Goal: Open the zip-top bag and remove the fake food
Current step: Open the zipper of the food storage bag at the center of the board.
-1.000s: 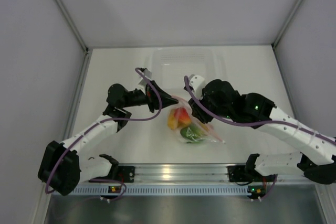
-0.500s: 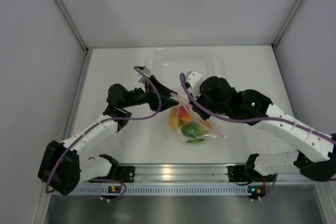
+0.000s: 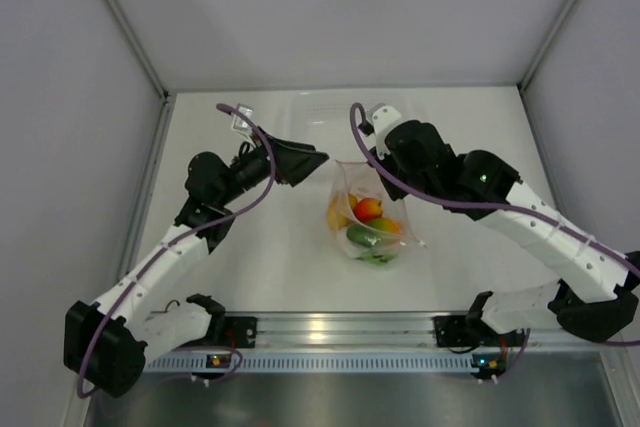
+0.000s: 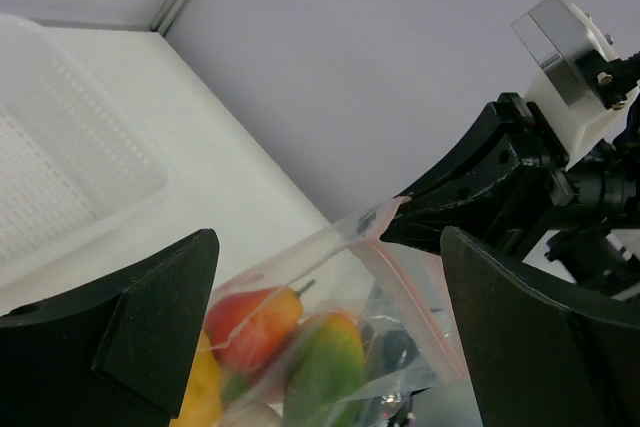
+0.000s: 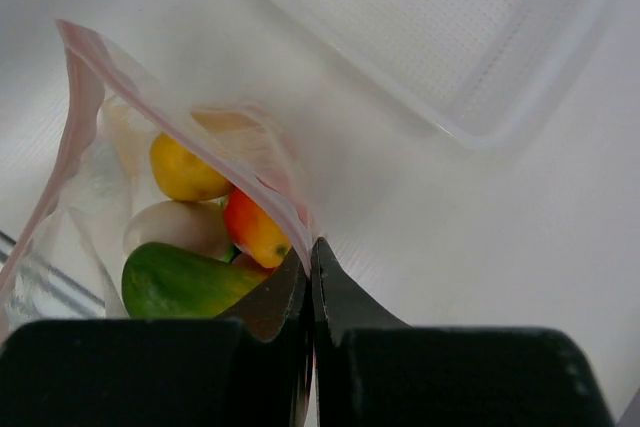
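broadly, a white worktop [image 3: 250, 267] carries everything, and a clear rectangular tub [image 3: 345, 112] with a perforated floor sits on it; every place below is taken from that tub. the two arms come in from the tub's near side, the left arm [image 3: 170, 247] reaching toward its near-left corner and the right arm [image 3: 520, 212] toward its near edge. the zip-top bag [image 3: 372, 232] is just on the near side of the tub, about level with the tub's middle. it is held up by one top corner, so its pink-red zip strip [image 5: 200, 152] slopes away from the grip. whether the bag's bottom touches the worktop i cannot tell. the fake food [image 3: 368, 211] sits inside the bag, also on the tub's near side: a yellow piece, a red-orange one, a pale one and a green one show. the right pincer [image 5: 311, 252] is clamped tight on the corner of the zip strip. the left pincer [image 4: 330, 247] stands wide apart with nothing in it, beside the tub's near-left corner and clear of the bag.
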`<state>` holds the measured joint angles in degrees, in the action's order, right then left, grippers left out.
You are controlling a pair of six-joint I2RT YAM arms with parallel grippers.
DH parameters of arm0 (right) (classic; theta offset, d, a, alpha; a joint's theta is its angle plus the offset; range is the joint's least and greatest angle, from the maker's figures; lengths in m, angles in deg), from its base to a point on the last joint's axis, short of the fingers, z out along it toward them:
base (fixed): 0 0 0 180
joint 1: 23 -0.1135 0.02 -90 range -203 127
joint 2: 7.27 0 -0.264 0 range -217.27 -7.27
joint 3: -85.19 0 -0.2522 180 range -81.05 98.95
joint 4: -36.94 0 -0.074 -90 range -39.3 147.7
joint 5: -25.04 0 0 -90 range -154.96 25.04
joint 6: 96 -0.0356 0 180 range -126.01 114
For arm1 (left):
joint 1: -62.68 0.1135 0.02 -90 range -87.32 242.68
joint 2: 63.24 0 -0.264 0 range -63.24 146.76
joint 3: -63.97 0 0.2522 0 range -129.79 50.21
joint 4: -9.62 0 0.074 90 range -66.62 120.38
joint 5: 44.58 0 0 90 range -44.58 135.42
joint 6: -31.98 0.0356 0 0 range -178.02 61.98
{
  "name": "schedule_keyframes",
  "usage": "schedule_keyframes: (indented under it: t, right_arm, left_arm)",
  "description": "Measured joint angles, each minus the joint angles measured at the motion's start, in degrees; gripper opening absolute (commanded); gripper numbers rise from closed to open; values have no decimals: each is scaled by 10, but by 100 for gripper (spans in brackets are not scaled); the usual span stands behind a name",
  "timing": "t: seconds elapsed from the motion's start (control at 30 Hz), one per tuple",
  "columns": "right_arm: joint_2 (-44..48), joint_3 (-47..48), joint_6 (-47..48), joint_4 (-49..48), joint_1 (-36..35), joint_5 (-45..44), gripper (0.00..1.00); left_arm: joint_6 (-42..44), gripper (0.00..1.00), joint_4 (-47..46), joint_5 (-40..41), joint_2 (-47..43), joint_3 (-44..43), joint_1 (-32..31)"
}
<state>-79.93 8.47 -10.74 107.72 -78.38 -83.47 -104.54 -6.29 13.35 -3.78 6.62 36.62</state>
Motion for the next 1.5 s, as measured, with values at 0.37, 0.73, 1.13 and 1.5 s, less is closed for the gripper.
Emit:
schedule_keyframes:
  t: [0.37,0.73,1.13,1.5]
  right_arm:
    - [-73,62,-90,6,11,-145,0]
    - [-116,66,-151,-3,-31,-230,0]
    - [-118,52,-170,-28,-38,-244,0]
    - [-106,9,-193,10,-57,-279,0]
  left_arm:
    - [-90,99,264,222,-1,-71,-100]
    - [-30,89,423,433,11,-148,-270]
    - [-32,10,479,530,40,-129,-331]
    - [-31,0,476,509,-67,-8,-243]
